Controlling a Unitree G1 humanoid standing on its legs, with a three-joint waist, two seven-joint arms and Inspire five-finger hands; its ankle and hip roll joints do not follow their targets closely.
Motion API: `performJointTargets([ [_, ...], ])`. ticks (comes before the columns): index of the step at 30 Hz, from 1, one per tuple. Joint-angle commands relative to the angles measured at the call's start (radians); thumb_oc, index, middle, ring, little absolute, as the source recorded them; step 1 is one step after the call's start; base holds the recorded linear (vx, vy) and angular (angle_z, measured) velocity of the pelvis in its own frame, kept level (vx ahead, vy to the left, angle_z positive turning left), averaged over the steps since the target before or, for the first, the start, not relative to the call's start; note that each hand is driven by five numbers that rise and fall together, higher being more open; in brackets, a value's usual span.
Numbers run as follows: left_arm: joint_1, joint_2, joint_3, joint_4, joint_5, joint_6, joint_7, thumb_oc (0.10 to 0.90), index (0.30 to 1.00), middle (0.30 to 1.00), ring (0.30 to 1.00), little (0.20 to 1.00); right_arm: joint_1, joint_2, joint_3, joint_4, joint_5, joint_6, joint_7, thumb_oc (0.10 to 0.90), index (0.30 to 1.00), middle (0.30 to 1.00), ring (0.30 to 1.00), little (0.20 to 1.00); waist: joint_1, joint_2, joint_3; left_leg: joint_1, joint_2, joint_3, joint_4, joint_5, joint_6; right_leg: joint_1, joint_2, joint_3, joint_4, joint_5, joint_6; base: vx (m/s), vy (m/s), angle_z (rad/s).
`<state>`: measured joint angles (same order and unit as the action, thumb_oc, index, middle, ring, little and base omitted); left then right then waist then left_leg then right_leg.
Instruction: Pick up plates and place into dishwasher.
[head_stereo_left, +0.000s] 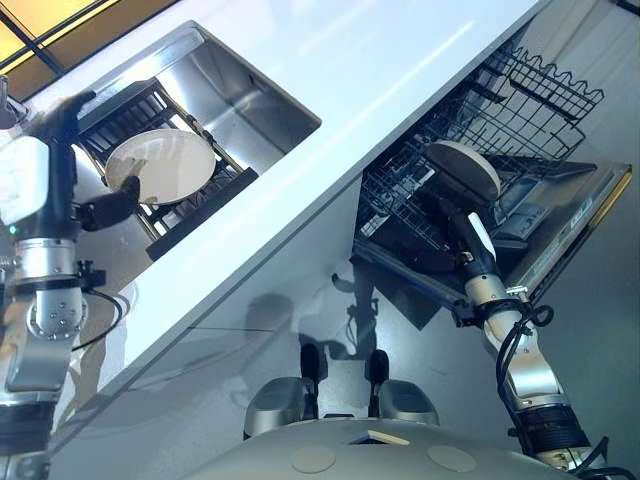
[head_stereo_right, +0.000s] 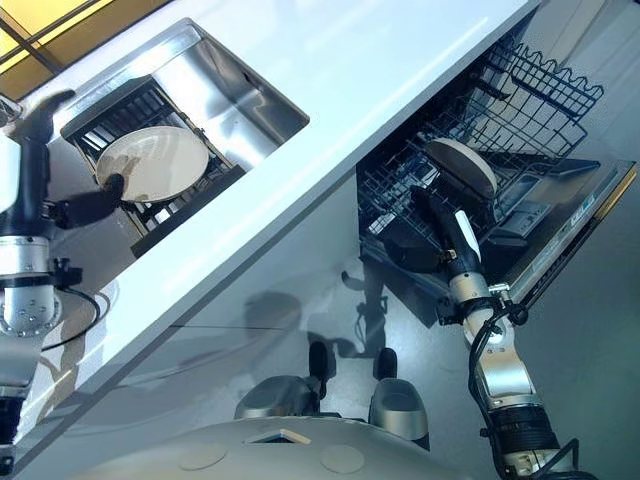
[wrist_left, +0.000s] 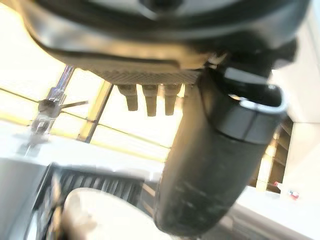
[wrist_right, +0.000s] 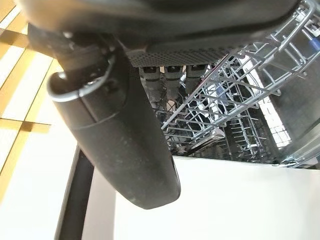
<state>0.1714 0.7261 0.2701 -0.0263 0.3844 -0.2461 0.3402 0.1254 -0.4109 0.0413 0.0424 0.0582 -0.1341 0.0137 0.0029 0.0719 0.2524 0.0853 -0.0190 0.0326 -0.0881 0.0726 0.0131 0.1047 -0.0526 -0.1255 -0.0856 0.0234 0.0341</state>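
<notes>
The robot stands before a long white worktop (head_stereo_left: 400, 80) with a stainless steel sink (head_stereo_left: 250, 95) set into it, and below the worktop's edge the open dishwasher (head_stereo_left: 560, 230) shows its dark wire lower rack (head_stereo_left: 420, 200) pulled out over the dropped door. Two plates are in play. One round cream plate (head_stereo_left: 462, 168) is at the rack, tilted among the tines, with the right hand (head_stereo_left: 455, 225) reaching up to its lower edge; the thumb and fingers are spread, not pinching the rim, though the right wrist view shows mostly the thumb and the wire tines beyond it, so whether the plate has seated in a slot cannot be told. The second round cream plate (head_stereo_left: 160, 165) lies flat on a black slatted drying rack (head_stereo_left: 195, 215) that spans the sink, and the left hand (head_stereo_left: 110, 205) is at its near rim, a dark digit hovering by the edge; how the rest of its fingers stand cannot be told from these views. As a judgement, the task is about midway: one plate is in the dishwasher and already released, and the other is only being approached and is yet to be lifted, carried across and racked.
</notes>
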Motion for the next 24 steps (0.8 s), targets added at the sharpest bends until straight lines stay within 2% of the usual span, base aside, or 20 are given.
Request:
performJointTargets([
  [1,-0.031,0.063,0.023,-0.059,0.052,-0.062,0.017,0.800,0.900,0.900,0.900,0.900,-0.001,0.027,0.041,-0.079,0.038,-0.116,0.026,0.800,0.900,0.900,0.900,0.900,0.020,-0.004,-0.120,0.018,-0.071,0.000,0.030,-0.150,0.049,-0.069,0.018,-0.037,0.148,-0.138,0.058,-0.01,-0.031,0.00],
  [8,-0.057,0.063,-0.035,-0.046,0.075,-0.064,-0.028,0.800,0.900,0.900,0.900,0.900,-0.007,0.017,0.043,-0.046,0.060,-0.119,0.025,0.800,0.900,0.900,0.900,0.900,0.013,-0.009,-0.129,0.028,-0.065,0.005,0.022,-0.147,0.046,-0.056,0.020,-0.040,0.136,-0.136,0.057,0.00,-0.018,0.00],
  [17,-0.103,0.089,-0.095,-0.022,0.121,-0.033,-0.061,0.800,0.900,0.900,0.900,0.900,-0.014,0.013,0.050,-0.022,0.085,-0.112,0.023,0.800,0.900,0.900,0.900,0.900,-0.005,-0.004,-0.135,0.037,-0.058,0.019,0.020,-0.147,0.041,-0.044,0.024,-0.037,0.124,-0.133,0.056,0.00,0.000,0.00],
  [24,-0.170,0.130,-0.155,0.017,0.153,0.037,-0.123,0.800,0.900,0.900,0.900,0.900,-0.027,0.001,0.061,-0.016,0.097,-0.101,0.021,0.800,0.900,0.900,0.900,0.900,-0.022,0.005,-0.137,0.040,-0.058,0.027,0.023,-0.149,0.039,-0.041,0.027,-0.028,0.123,-0.133,0.055,0.00,0.000,0.00],
])
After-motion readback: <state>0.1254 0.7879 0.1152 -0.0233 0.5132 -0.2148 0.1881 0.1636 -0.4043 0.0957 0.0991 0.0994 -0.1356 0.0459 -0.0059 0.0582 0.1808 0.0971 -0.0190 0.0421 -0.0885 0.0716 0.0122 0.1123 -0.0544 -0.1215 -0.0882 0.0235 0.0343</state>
